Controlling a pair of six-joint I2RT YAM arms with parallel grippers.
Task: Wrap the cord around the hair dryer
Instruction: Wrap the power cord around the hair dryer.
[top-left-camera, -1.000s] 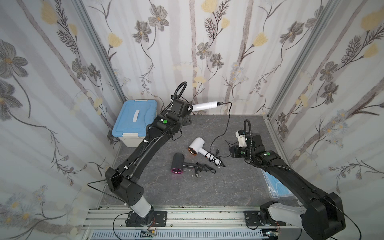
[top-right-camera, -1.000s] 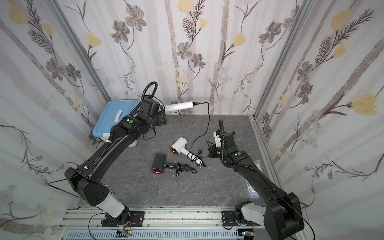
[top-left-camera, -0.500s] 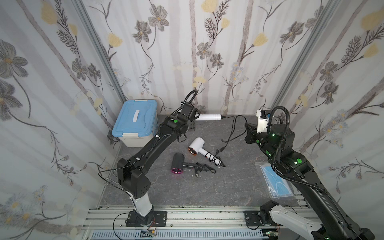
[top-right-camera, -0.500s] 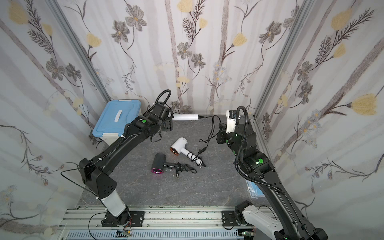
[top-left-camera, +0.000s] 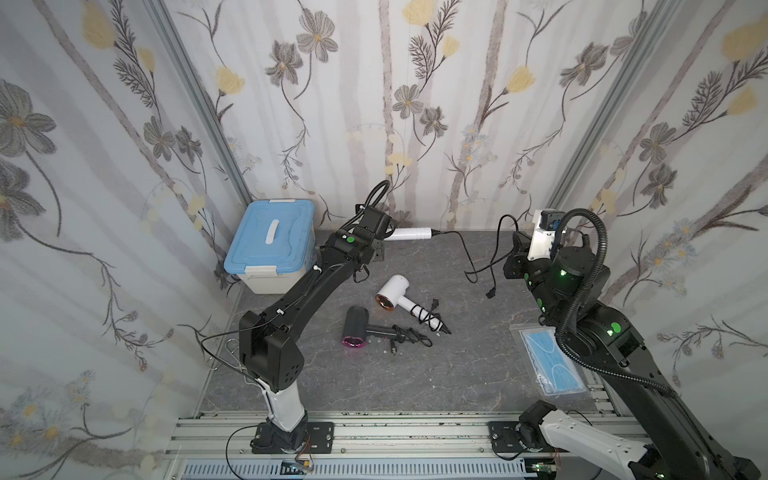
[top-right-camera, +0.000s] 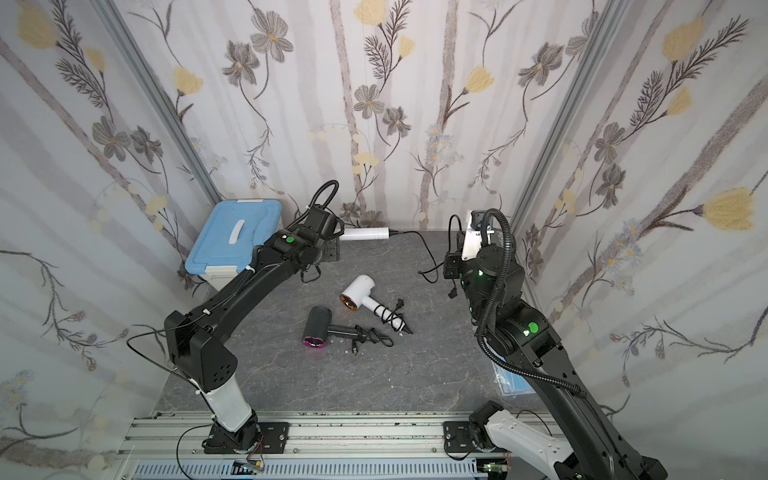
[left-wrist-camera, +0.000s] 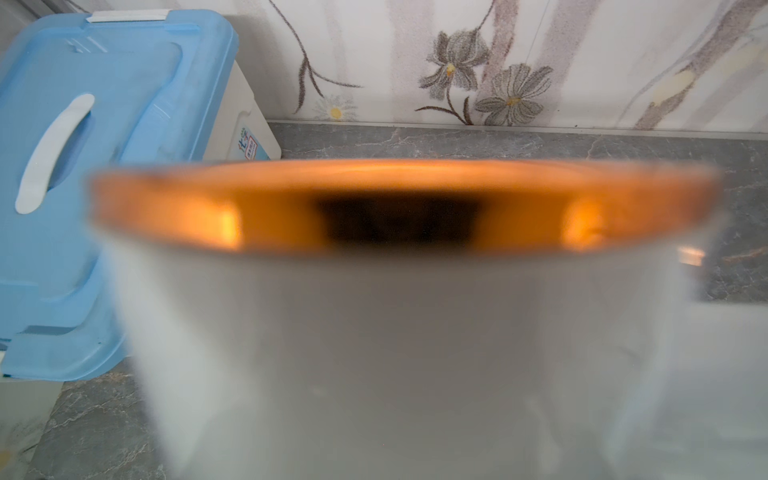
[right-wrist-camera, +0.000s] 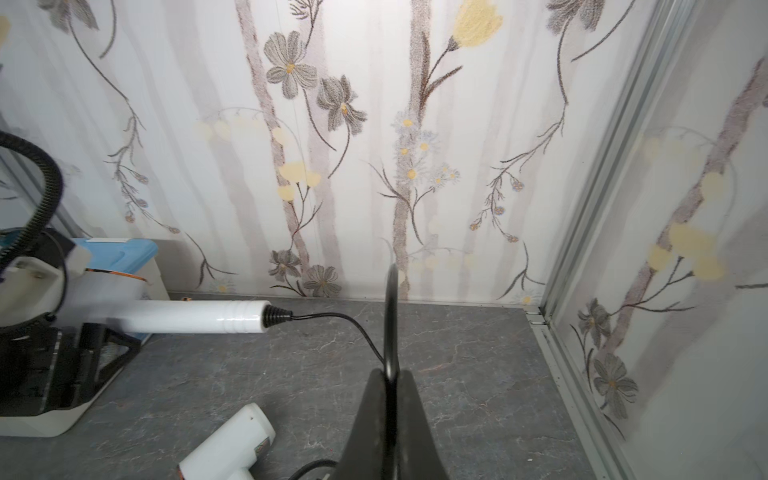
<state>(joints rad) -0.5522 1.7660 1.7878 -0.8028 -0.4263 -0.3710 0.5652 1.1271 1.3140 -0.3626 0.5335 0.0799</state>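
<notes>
A white hair dryer (top-left-camera: 411, 234) with a copper rim is held above the table's back edge by my left gripper (top-left-camera: 384, 239), shut on its head; the handle sticks out to the right. In the left wrist view the hair dryer's body (left-wrist-camera: 395, 332) fills the picture and hides the fingers. Its black cord (top-left-camera: 465, 257) runs from the handle's end, sags to the table and rises to my right gripper (top-left-camera: 515, 247), shut on it at the back right. The cord (right-wrist-camera: 332, 318) passes between the fingertips of my right gripper (right-wrist-camera: 390, 376). The plug (top-left-camera: 490, 294) hangs loose below.
Two other dryers lie mid-table, their cords coiled on the handles: a white one (top-left-camera: 395, 291) and a dark grey one with a pink rim (top-left-camera: 357, 328). A blue-lidded box (top-left-camera: 270, 245) stands at the back left. A pack of blue masks (top-left-camera: 552, 361) lies at the right edge.
My right arm rose from mid-table and swung to the back right, taking the cord with it. My left gripper shifted right and lowered the dryer a little.
</notes>
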